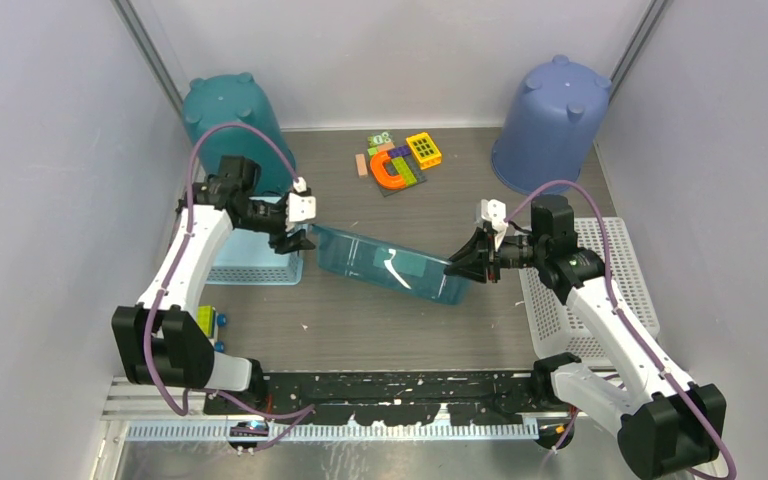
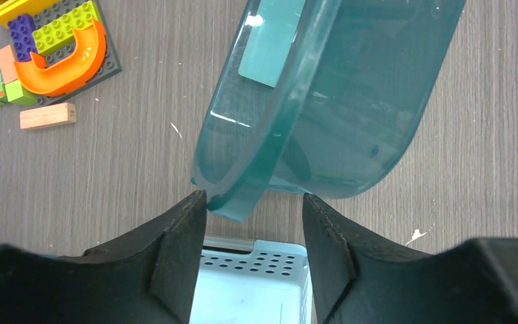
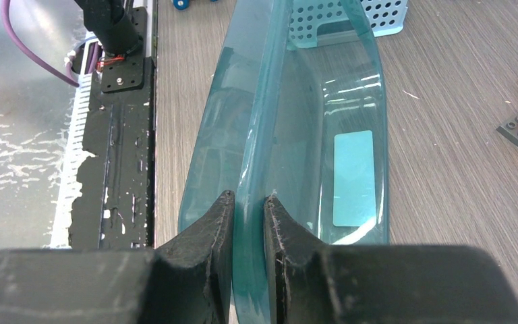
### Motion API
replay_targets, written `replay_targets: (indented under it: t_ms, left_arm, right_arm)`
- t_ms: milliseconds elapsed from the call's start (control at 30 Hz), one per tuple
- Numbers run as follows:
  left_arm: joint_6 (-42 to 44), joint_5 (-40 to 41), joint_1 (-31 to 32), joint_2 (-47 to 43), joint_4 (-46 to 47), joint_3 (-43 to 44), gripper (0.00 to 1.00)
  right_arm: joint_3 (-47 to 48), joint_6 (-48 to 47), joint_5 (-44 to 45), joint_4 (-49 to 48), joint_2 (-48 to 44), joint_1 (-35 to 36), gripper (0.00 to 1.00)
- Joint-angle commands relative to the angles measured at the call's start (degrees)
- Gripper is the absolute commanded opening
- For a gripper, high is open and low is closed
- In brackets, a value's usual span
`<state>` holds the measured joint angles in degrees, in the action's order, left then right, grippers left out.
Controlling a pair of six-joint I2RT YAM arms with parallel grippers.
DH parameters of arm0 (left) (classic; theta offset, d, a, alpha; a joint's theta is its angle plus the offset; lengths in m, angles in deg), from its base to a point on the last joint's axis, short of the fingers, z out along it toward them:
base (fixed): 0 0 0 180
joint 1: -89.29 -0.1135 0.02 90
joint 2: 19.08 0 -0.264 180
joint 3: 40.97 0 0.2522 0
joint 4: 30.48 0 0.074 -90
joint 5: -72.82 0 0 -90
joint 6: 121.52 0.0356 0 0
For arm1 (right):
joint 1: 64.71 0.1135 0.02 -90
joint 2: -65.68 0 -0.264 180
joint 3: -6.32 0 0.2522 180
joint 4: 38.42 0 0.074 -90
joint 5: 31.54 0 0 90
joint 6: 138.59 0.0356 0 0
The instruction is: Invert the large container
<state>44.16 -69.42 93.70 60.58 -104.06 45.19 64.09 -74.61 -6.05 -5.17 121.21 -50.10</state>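
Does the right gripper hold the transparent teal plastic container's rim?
Yes: the right gripper is shut on the transparent teal plastic container, pinching its rim.

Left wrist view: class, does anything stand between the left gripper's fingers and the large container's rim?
Nothing visible does. A rim corner of the large container sits at the mouth of the left gripper, whose jaws are open. The blue basket lies under that gripper, not between. The right gripper clamps the opposite rim.

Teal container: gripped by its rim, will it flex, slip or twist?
Probably light and flexible: the container is thin, see-through plastic and looks empty. The glossy rim may slip, as only the right fingers pinch it, at one end. It may twist, since the left fingers straddle the other end unclamped.
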Motion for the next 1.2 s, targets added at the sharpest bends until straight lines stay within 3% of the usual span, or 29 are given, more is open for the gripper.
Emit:
replay_targets:
  t_ms: [0,200,400,567,767,1167]
  left_arm:
    - [1.05,0.39,1.35,0.31,1.69,-0.74,0.53]
    - [1.05,1.57,2.25,0.74,1.22,-0.73,0.38]
    - [1.11,1.41,2.37,0.09,0.92,-1.63,0.32]
    - [1.13,0.97,2.36,-1.13,1.25,-2.83,0.15]
    - [0.82,0.00,2.39,-2.24,1.28,-3.19,0.15]
    - [-0.53,-2.26,3.11,-3.43,1.70,-3.37,0.15]
  right_arm:
    - [1.37,1.33,-2.72,-1.73,-0.21,-0.28,0.09]
    - [1.34,1.48,-2.99,-1.73,-0.14,-0.44,0.09]
    - [1.28,1.40,-2.99,-1.77,0.02,-0.38,0.13]
    - [1.16,1.06,-3.24,-1.73,0.11,-0.46,0.13]
    - [1.31,0.88,-4.29,-1.73,0.98,-0.33,0.15]
    - [4.52,2.77,0.68,-1.73,2.40,2.55,0.36]
